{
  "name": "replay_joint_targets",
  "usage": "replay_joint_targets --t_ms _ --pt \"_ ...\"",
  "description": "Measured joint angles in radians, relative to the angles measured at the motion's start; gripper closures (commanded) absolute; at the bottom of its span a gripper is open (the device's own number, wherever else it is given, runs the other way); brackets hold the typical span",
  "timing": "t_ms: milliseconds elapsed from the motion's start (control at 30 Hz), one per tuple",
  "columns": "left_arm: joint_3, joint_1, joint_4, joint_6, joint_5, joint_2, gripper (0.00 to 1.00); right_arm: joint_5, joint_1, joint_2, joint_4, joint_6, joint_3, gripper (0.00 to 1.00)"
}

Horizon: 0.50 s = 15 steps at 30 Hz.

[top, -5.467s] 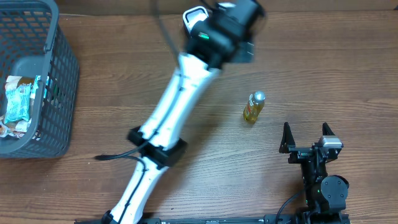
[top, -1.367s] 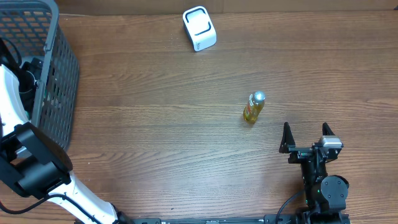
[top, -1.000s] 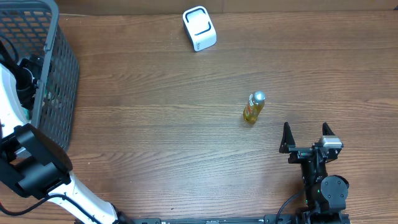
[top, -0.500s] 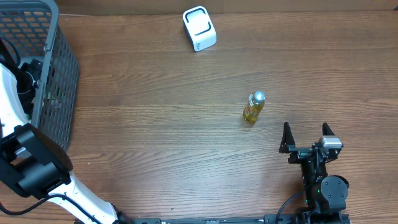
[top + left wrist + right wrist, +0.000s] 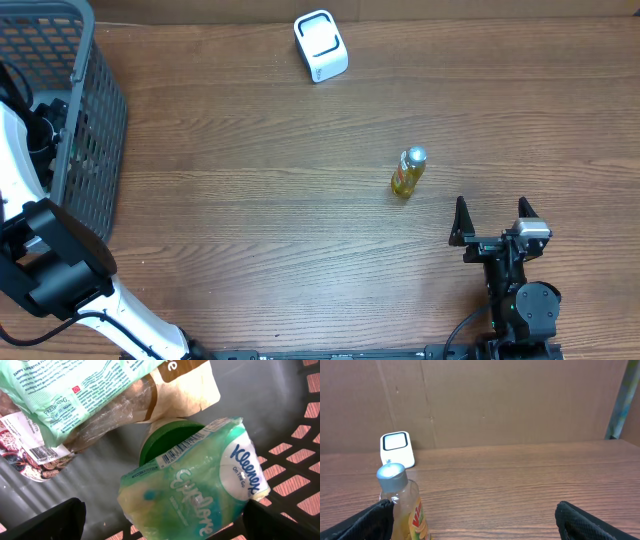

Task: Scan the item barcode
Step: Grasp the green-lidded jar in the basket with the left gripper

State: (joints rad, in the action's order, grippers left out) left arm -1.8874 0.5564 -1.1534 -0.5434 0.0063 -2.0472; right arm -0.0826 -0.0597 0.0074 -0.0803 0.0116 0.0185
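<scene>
From overhead, the left arm [image 5: 55,270] reaches into the grey basket [image 5: 100,150] at the table's [image 5: 250,200] left edge, and its tool is mostly hidden there. The white scanner [image 5: 320,45] sits at the far edge. A yellow bottle [image 5: 407,172] lies mid-table, near the right gripper [image 5: 491,215], whose fingers are spread wide with nothing between them.

In the left wrist view, the left gripper [image 5: 162,520] is fully spread, one fingertip in each lower corner. The tissue pack [image 5: 200,485], barcode [image 5: 182,445] facing up, lies between them on a green lid [image 5: 160,440]. Whether either finger touches it I cannot tell.

In the right wrist view, the bottle stands just beside the left-hand finger, apparently not touching it, with the scanner well behind.
</scene>
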Motion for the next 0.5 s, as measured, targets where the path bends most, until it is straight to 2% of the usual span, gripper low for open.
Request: replay_joint_targets --t_ms 500 --pt "-0.029 0.000 0.004 -0.014 0.027 0.000 0.00 0.000 0.000 0.000 0.000 0.000 0.000 0.00"
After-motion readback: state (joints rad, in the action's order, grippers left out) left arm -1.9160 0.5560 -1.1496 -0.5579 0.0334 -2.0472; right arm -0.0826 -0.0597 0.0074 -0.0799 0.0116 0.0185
